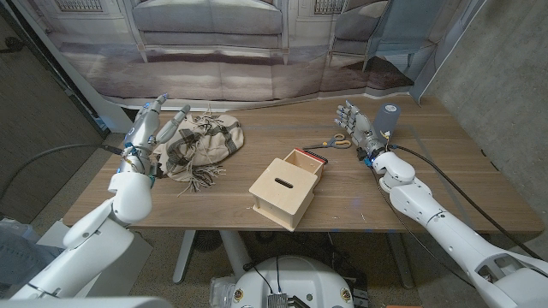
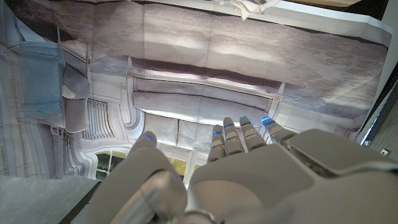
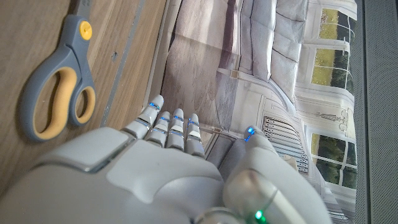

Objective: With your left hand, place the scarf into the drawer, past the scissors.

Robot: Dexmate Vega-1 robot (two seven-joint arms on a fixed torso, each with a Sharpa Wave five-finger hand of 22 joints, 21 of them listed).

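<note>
Step in hand: reach, grasp not yet made. Your left hand [image 1: 152, 125] hovers released, fingers apart, at 9 o'clock edge of crumpled plaid fringed scarf [image 1: 201, 143] on wooden tabletop [image 1: 445, 184]. Next: lower, gather cloth, carry toward 3 o'clock to open light wooden drawer box [image 1: 289, 187]; grey-and-yellow scissors [image 1: 341, 142] lie at its 1 o'clock. Right hand [image 1: 357, 125] released, idle.

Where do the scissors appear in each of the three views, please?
Head view: scissors lie on the table right of centre, beside the right hand.
Left wrist view: not in it.
Right wrist view: scissors at upper left on the wood.
Shared landmark: the right hand.
</note>
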